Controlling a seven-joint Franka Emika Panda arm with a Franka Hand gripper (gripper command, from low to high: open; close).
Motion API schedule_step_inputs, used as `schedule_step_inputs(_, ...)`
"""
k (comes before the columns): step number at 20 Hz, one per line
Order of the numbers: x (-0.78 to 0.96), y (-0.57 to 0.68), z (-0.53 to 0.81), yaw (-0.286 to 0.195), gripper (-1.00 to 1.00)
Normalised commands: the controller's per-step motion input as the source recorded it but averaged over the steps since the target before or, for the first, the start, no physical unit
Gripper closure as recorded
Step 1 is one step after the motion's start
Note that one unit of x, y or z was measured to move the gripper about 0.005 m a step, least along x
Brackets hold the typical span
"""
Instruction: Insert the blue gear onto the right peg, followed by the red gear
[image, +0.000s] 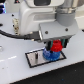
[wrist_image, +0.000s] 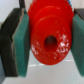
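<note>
**Red gear in the grasp, poised over the blue one**

The gripper (image: 56, 44) is clenched on the red gear (wrist_image: 50, 34): in the wrist view its teal pads (wrist_image: 21, 47) press the smooth hub from both sides, and the dark centre hole faces the camera. In the exterior view the red gear (image: 56, 46) sits at centre right of the frame, just above the blue gear (image: 50, 54), which lies on the black-bordered plate (image: 35, 58) in the lower middle. The blue gear appears already seated, so the step in hand is, by my reading, lowering the red gear onto the right peg. The peg itself is hidden by the gears and the arm, and I cannot tell whether the red gear touches the blue one yet.

To do this well, the hole should be centred over the peg before descending, the gear kept level so it does not bind on the pin, and the descent kept slow and straight. The fingers should let go only once the red gear rests flat on the blue. A tilted gear could catch on the peg tip or shove the plate sideways.

The plate lies on a smooth white table (image: 15, 72), with a black area at the lower right. A dark cable (image: 12, 35) trails in from the left, and the upper left is mostly white, with a small dark patch in the corner.
</note>
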Motion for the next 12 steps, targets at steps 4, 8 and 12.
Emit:
schedule_step_inputs(4,0.09,-0.12,-0.11,0.000,1.00)
schedule_step_inputs(8,0.00,-0.07,-0.05,0.000,1.00)
schedule_step_inputs(12,0.02,-0.03,-0.16,0.000,1.00)
